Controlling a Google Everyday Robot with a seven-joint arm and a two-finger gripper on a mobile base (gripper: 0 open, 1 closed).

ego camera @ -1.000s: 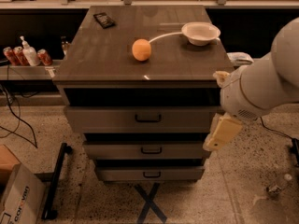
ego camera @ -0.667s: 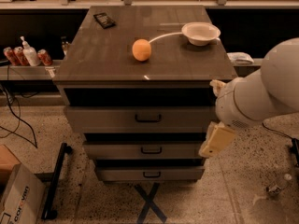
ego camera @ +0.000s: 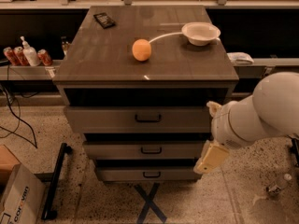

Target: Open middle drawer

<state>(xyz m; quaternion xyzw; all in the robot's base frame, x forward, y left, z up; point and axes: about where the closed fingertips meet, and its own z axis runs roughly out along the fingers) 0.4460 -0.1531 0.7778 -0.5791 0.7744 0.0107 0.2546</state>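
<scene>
The cabinet (ego camera: 145, 66) has three stacked drawer fronts. The middle drawer (ego camera: 117, 150) is a grey-brown flat front with a small black bar handle (ego camera: 151, 150) at its centre. It sits between the wider top drawer (ego camera: 103, 119) and the narrower bottom drawer (ego camera: 121, 174). All three fronts look shut. My gripper (ego camera: 211, 157) is a cream-coloured piece at the end of the white arm (ego camera: 261, 113). It hangs at the right end of the middle drawer front, to the right of the handle and apart from it.
On the cabinet top lie an orange ball (ego camera: 141, 49), a white bowl (ego camera: 201, 32) and a black device (ego camera: 104, 20). Cans and a pump bottle (ego camera: 29, 55) stand on the left shelf. A cardboard box (ego camera: 16, 199), a black bar (ego camera: 56, 181) and a blue floor cross (ego camera: 148, 204) lie below.
My arm and gripper have moved down and slightly left, closer to the right end of the middle drawer front. The drawers have not moved.
</scene>
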